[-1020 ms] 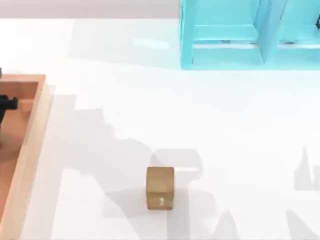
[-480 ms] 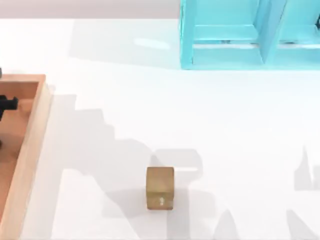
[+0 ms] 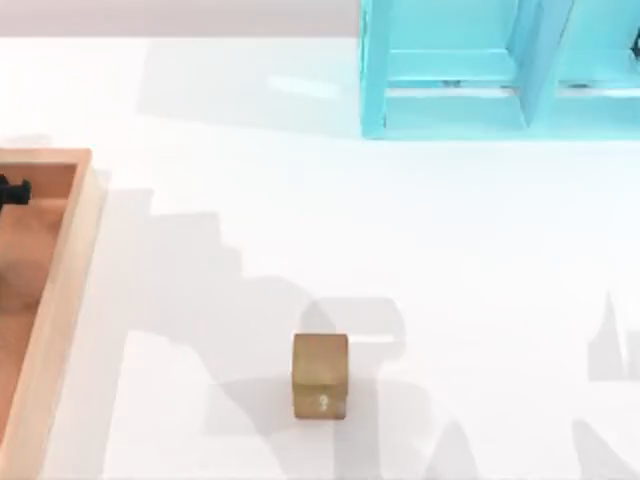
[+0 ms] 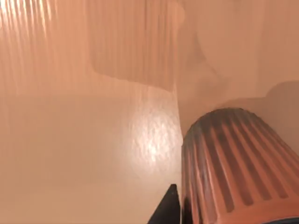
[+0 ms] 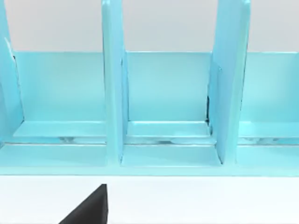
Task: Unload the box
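white table (image 3: 300,220) | box (image 3: 70,260) at left edge | left claw (image 3: 12,190) inside it

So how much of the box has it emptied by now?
One small tan cube already sits out on the white table. The left gripper is down inside the box, holding a ribbed orange-brown object. The right gripper faces the turquoise shelf unit. What else remains inside is hidden.
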